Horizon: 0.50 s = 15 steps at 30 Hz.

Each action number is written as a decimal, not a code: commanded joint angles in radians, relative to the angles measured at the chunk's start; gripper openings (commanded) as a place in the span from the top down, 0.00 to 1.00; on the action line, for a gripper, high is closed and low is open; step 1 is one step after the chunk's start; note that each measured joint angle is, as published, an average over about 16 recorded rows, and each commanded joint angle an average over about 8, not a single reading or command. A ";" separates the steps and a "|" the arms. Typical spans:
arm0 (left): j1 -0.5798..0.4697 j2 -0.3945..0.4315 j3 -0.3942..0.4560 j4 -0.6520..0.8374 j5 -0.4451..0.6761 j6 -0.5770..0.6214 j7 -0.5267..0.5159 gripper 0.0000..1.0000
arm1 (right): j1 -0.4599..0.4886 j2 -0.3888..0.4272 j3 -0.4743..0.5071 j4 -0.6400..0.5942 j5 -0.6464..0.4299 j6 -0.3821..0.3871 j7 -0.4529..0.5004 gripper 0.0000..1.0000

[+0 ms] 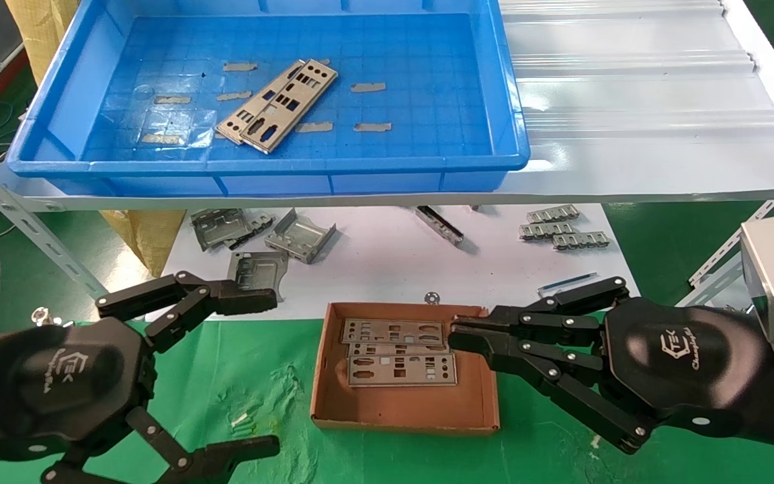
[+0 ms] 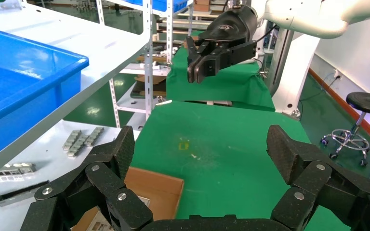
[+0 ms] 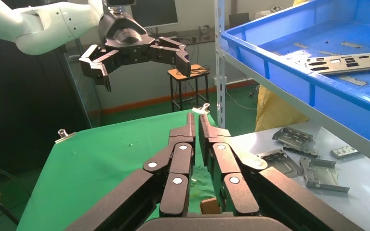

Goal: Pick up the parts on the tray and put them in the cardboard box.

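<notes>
Head looks down; wrists face opposite pincers.

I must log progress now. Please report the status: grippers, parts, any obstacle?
Right gripper shut, empty, over cardboard box. Left gripper open, idle beside it. Three parts boxed; two parts left in tray. No obstacle.

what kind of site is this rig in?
Likely a factory or lab workbench. Signs: a metal rack shelf carrying a blue tray of punched metal plates, loose metal brackets on the bench, and more racking plus a work stool behind.
</notes>
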State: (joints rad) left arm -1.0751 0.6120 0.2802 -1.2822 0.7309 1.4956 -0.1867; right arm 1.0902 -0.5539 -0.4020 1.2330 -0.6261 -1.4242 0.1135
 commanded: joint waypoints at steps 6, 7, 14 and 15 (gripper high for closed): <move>0.000 0.000 0.000 0.000 0.000 0.000 0.000 0.00 | 0.000 0.000 0.000 0.000 0.000 0.000 0.000 1.00; 0.000 0.000 0.000 0.000 0.000 0.000 0.000 0.00 | 0.000 0.000 0.000 0.000 0.000 0.000 0.000 1.00; -0.001 0.000 0.000 0.000 0.000 -0.001 0.000 0.00 | 0.000 0.000 0.000 0.000 0.000 0.000 0.000 1.00; -0.002 0.000 -0.001 0.001 0.001 -0.003 -0.001 0.00 | 0.000 0.000 0.000 0.000 0.000 0.000 0.000 1.00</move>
State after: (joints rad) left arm -1.0908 0.6155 0.2795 -1.2776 0.7376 1.4814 -0.1929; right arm 1.0902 -0.5539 -0.4020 1.2330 -0.6261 -1.4242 0.1135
